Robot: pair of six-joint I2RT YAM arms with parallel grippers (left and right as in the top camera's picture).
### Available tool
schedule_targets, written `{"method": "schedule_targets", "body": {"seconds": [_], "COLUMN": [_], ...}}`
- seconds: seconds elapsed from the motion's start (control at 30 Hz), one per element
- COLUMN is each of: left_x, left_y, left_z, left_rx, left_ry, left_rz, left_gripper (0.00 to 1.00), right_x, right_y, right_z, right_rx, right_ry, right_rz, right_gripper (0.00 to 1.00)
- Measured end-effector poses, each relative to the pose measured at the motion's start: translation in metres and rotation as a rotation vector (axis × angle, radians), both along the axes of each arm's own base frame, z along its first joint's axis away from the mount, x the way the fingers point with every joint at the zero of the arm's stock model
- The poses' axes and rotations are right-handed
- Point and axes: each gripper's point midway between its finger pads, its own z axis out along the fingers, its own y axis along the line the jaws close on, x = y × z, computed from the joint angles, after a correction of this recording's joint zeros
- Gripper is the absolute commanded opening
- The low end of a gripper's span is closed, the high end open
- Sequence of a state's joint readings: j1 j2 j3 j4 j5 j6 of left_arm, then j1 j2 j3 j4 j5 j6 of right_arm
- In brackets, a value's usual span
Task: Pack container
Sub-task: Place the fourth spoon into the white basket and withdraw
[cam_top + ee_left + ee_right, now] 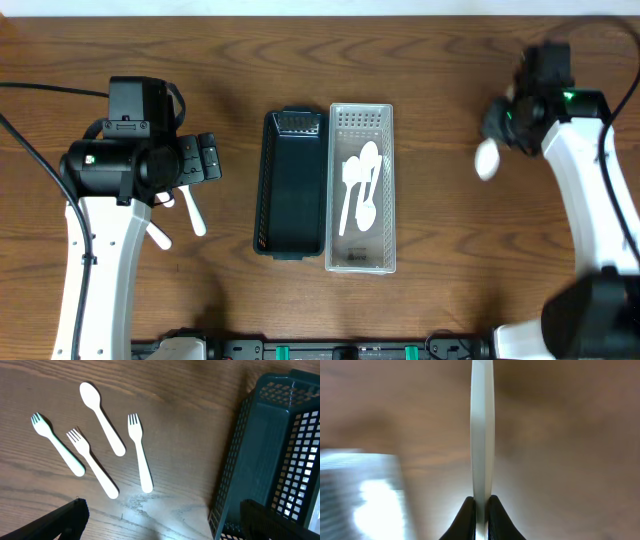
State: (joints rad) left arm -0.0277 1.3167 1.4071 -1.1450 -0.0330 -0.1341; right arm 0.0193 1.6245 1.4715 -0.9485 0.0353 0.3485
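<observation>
Clear container (362,118): centre of the surface, long side just beside the dark container (292,180), which sits toward the left arm. Both upright, tops open.
Packed so far: a few white spoons (360,185) lie in the clear one. They overlap, so I can't give an exact count. The dark one looks empty.
Right fingers (465,517): pinched together on the held spoon (482,435), seen edge-on in the wrist view. Overhead puts it well to the right of the clear container, and it looks lifted off the surface as far as I can judge.
Left fingers (60,522): wide apart, holding nothing, hovering over the loose cutlery left of the dark container.
Loose cutlery: three forks (92,462) and one loose spoon (102,417) flat on the surface, not touching each other, none in a container.
Progress (my read): partway. Spoons are going in and one is in the grip. Forks not started; they're probably meant for the dark one, but that's a guess.
Left to do: drop the held spoon in, then pack the four loose pieces.
Surface (450,280): brown wood grain, with a glare patch in the left wrist view. A black cable (50,90) runs in from the left edge.
Room: nothing visible beyond the surface, only rig bases at the near edge.
</observation>
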Motion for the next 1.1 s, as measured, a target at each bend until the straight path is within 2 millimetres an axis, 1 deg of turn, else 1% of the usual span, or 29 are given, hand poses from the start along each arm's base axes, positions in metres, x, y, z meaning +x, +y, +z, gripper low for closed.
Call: {"method": "schedule_targets", "body": {"seconds": [0.03,0.07,0.1,0.13,0.17,0.23,0.3,0.33,0.43,0.47,0.53,0.6,0.73,0.8,0.83,0.87,0.9,1.0,1.07,1.1], "left_x": [0.0,0.0,0.0,0.0,0.0,0.0,0.0,0.0,0.0,0.0,0.0,0.0,0.0,0.0,0.0,0.0,0.0,0.0,0.0,0.0], "left_y": [0.0,0.0,0.0,0.0,0.0,0.0,0.0,0.0,0.0,0.0,0.0,0.0,0.0,0.0,0.0,0.0,0.0,0.0,0.0,0.0], "left_z": [0.0,0.0,0.0,0.0,0.0,0.0,0.0,0.0,0.0,0.0,0.0,0.0,0.0,0.0,0.0,0.0,0.0,0.0,0.0,0.0], "left_rx": [0.0,0.0,0.0,0.0,0.0,0.0,0.0,0.0,0.0,0.0,0.0,0.0,0.0,0.0,0.0,0.0,0.0,0.0,0.0,0.0], "left_ry": [0.0,0.0,0.0,0.0,0.0,0.0,0.0,0.0,0.0,0.0,0.0,0.0,0.0,0.0,0.0,0.0,0.0,0.0,0.0,0.0], "left_rz": [0.0,0.0,0.0,0.0,0.0,0.0,0.0,0.0,0.0,0.0,0.0,0.0,0.0,0.0,0.0,0.0,0.0,0.0,0.0,0.0], "left_gripper": [0.98,0.98,0.98,0.98,0.98,0.98,0.98,0.98,0.98,0.98,0.98,0.98,0.98,0.98,0.98,0.98,0.98,0.98,0.98,0.98], "right_x": [0.004,0.005,0.005,0.004,0.001,-0.005,-0.009,-0.012,-0.019,-0.021,-0.024,-0.028,-0.038,-0.043,-0.045,-0.046,-0.047,-0.047,-0.047,-0.048], "right_y": [0.022,0.038,0.058,0.08,0.095,0.127,0.151,0.163,0.189,0.196,0.205,0.212,0.219,0.22,0.221,0.221,0.221,0.222,0.223,0.223], "right_z": [0.023,0.037,0.048,0.053,0.054,0.045,0.035,0.026,0.002,-0.01,-0.027,-0.051,-0.096,-0.112,-0.118,-0.121,-0.124,-0.124,-0.124,-0.124], "right_rx": [0.011,0.021,0.037,0.055,0.066,0.087,0.096,0.097,0.091,0.085,0.074,0.057,0.02,0.007,0.004,0.003,0.001,-0.001,-0.003,-0.004], "right_ry": [-0.062,-0.1,-0.132,-0.148,-0.149,-0.124,-0.098,-0.074,-0.012,0.017,0.06,0.121,0.24,0.283,0.303,0.312,0.319,0.317,0.317,0.318], "right_rz": [0.043,0.072,0.109,0.147,0.173,0.227,0.262,0.278,0.309,0.316,0.321,0.323,0.322,0.323,0.322,0.319,0.319,0.328,0.335,0.343], "right_gripper": [0.02,0.01,0.01,0.01,0.01,0.01,0.01,0.01,0.01,0.01,0.01,0.02,0.06,0.08,0.15,0.22,0.24,0.27,0.37,0.39]}}
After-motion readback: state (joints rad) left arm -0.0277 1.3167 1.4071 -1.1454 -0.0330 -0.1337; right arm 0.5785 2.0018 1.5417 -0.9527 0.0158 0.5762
